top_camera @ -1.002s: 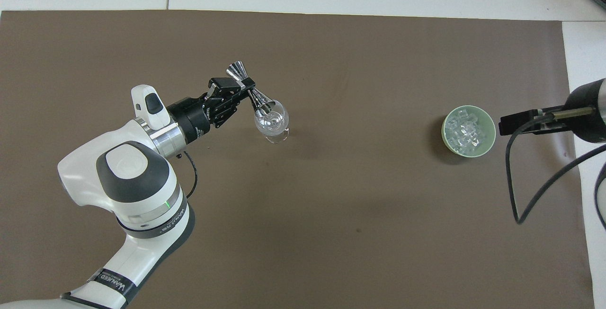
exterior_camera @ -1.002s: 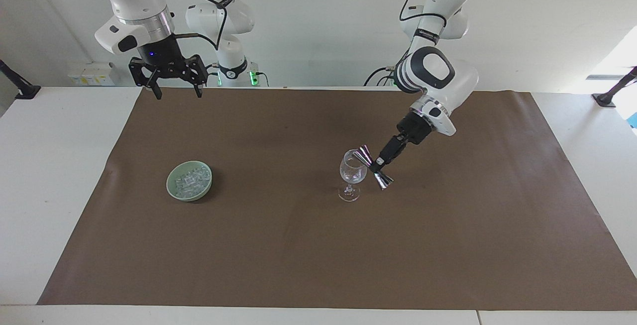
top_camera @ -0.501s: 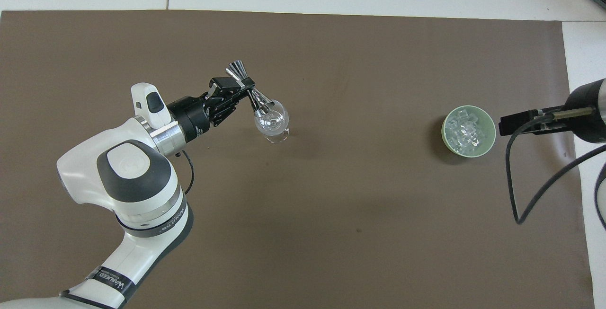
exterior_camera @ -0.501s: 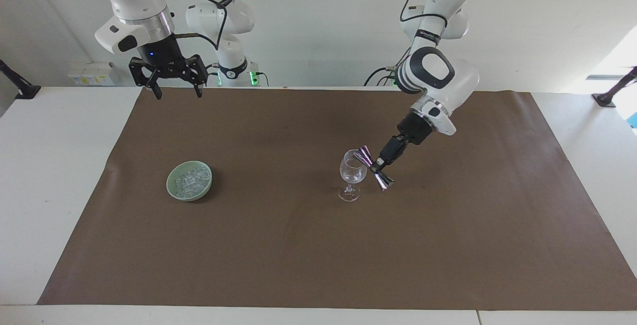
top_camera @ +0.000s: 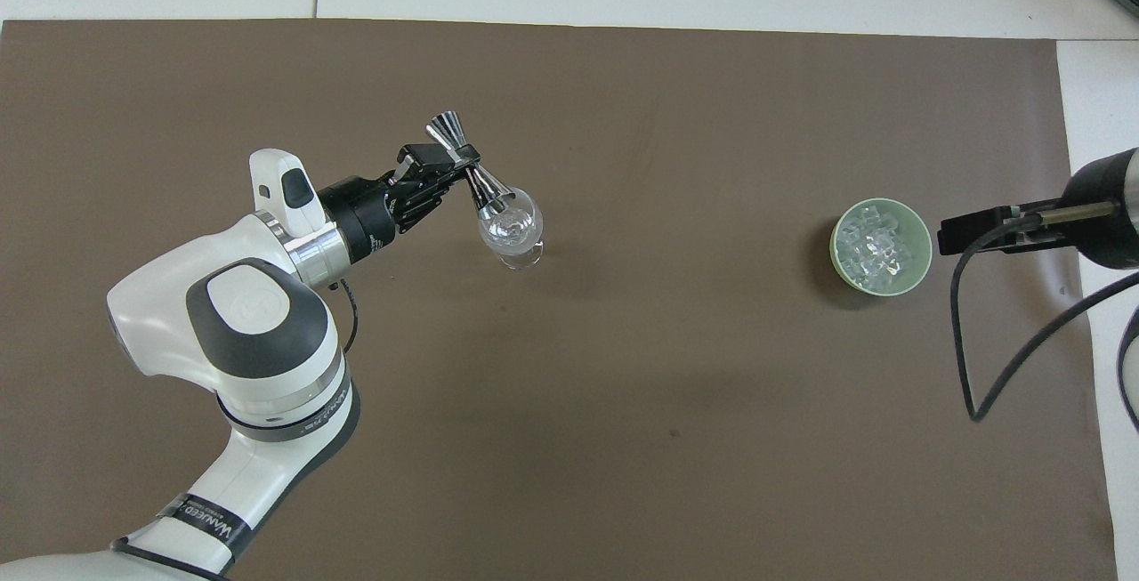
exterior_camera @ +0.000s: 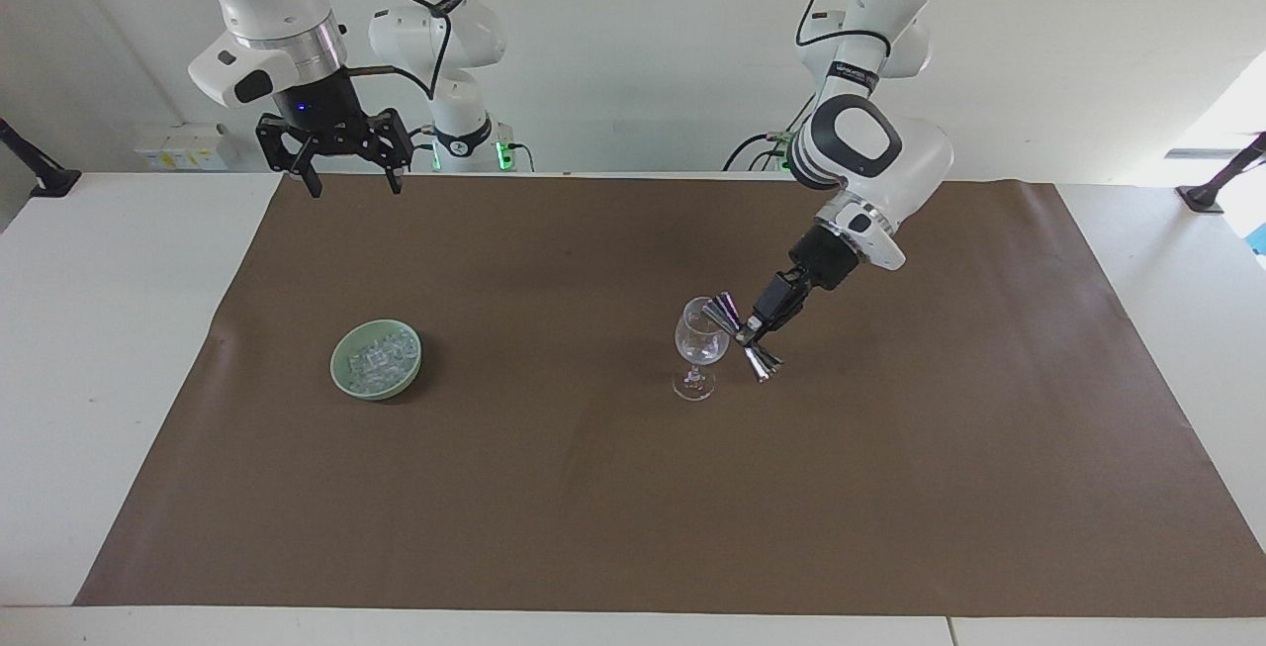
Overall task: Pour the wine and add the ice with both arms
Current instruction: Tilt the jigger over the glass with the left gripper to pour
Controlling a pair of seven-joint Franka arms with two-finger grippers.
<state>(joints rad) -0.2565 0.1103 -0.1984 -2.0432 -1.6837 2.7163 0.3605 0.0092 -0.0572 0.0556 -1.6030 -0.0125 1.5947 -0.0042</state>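
Observation:
A clear stemmed wine glass (exterior_camera: 697,349) (top_camera: 511,229) stands on the brown mat near its middle. My left gripper (exterior_camera: 750,329) (top_camera: 461,161) is shut on the waist of a silver double-cone jigger (exterior_camera: 742,336) (top_camera: 470,173), tilted with one cone over the glass's rim. No wine shows in the glass. The ice (exterior_camera: 379,357) (top_camera: 876,241), a heap of small clear cubes, fills a pale green bowl (exterior_camera: 342,381) (top_camera: 923,254) toward the right arm's end. My right gripper (exterior_camera: 343,176) hangs open, high over the mat's end beside the bowl, where that arm waits.
The brown mat (exterior_camera: 633,488) (top_camera: 623,403) covers most of the white table (exterior_camera: 109,329). A black cable (top_camera: 965,332) loops from the right arm beside the bowl. Black clamp mounts (exterior_camera: 35,166) stand at both table ends.
The left arm's wrist has hardly moved, with the jigger still tilted over the glass. The right arm has hardly moved.

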